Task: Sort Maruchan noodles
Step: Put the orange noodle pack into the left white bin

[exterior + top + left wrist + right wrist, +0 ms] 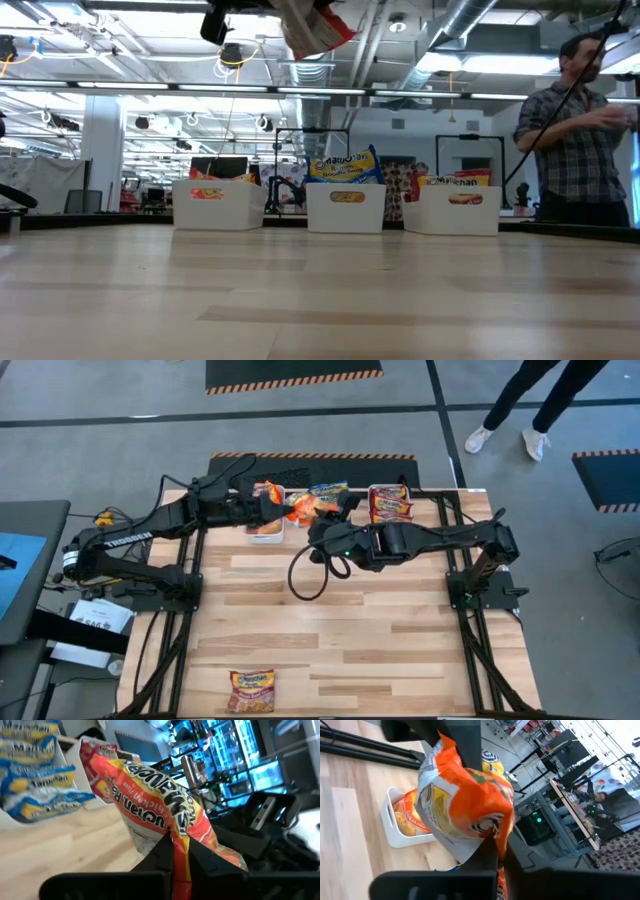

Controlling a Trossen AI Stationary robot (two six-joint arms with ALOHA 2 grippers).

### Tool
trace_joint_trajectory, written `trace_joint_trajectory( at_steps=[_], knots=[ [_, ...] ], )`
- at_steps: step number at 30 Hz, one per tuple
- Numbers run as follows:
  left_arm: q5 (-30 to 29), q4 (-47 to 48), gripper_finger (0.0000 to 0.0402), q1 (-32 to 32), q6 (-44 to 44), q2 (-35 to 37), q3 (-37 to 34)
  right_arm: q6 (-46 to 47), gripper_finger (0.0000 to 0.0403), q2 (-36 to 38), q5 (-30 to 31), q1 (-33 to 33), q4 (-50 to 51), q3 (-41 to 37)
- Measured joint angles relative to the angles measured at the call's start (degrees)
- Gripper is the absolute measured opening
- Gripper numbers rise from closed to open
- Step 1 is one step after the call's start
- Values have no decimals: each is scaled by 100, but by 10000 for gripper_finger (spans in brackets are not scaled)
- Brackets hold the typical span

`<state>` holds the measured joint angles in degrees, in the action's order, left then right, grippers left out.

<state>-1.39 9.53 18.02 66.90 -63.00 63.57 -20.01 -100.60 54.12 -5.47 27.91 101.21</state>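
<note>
Orange noodle packet (300, 508) clamped between both arms' closed jaws, long axis roughly left-right, above the bins.

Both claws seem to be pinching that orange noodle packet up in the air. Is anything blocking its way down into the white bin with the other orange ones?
Nothing visible blocks it. The orange packet hangs just beside the left white bin, pinched by the left gripper and the right gripper. That bin is open-topped and holds orange packets that stick up a little above the rim.

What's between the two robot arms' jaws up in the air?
An orange noodle packet. In the high view it hangs between the left gripper and the right gripper, and each wrist view shows that arm's jaws pinching it.
</note>
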Motion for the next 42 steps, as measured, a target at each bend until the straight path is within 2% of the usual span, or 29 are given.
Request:
trace_joint_trajectory(
  at_steps=[10, 20, 25, 32, 38, 42],
  knots=[
    [-39, 64, 1, 0, -1626, 11, -2, 107, 89, 4, 32, -132, -14, 0],
    [-81, 403, 0, 9, -3268, 146, 4, 214, 136, 6, 801, -482, -16, 0],
    [-100, 923, 0, 85, -4273, 330, 42, 303, 142, 15, 1317, -697, -26, 0],
    [-103, 1793, 0, 556, -5924, 639, 48, 501, 139, 15, 1748, -852, -3, 2],
    [283, 2462, 0, 1109, -7959, 684, 50, 493, 139, 15, 1841, -668, 38, 4],
    [176, 2822, 0, 1450, -8984, 538, 52, 162, 139, 15, 1840, -377, 34, 4]
  ],
)
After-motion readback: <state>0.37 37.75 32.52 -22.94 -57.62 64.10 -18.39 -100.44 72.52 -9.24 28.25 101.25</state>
